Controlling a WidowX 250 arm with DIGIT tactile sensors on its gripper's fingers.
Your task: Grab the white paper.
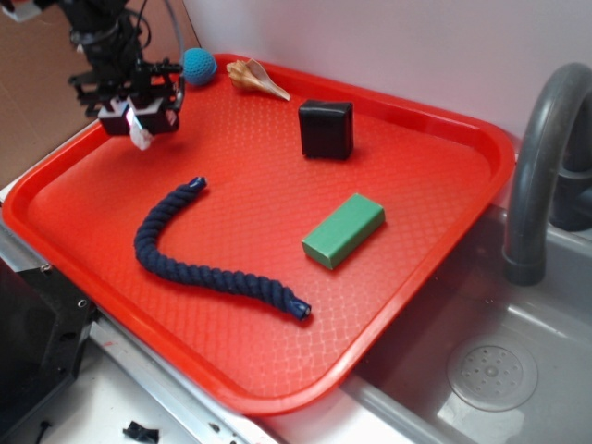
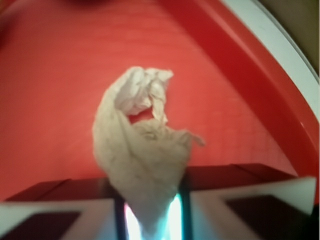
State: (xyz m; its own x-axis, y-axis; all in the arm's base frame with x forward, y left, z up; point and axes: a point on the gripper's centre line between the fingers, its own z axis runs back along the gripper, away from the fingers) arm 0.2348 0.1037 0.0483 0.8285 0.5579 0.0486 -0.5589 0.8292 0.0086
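- Pinching the white paper [image 2: 142, 165] between my gripper [image 1: 141, 118] jaws, closed narrow on its lower end
- Wad hangs clear above the red tray [image 1: 55, 199], near its far-left corner
- Judged light, soft, compressible; grip mid-bulk, not loose folds

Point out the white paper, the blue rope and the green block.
white paper [image 2: 142, 165]: wrist view, on the wad's crumpled middle, above the fingers pinching it.
blue rope [image 1: 199, 268]: exterior view, on the middle of its curve.
green block [image 1: 347, 225]: exterior view, on its top face.

Even, soft lighting; wrist view blurred, exterior view sharp.
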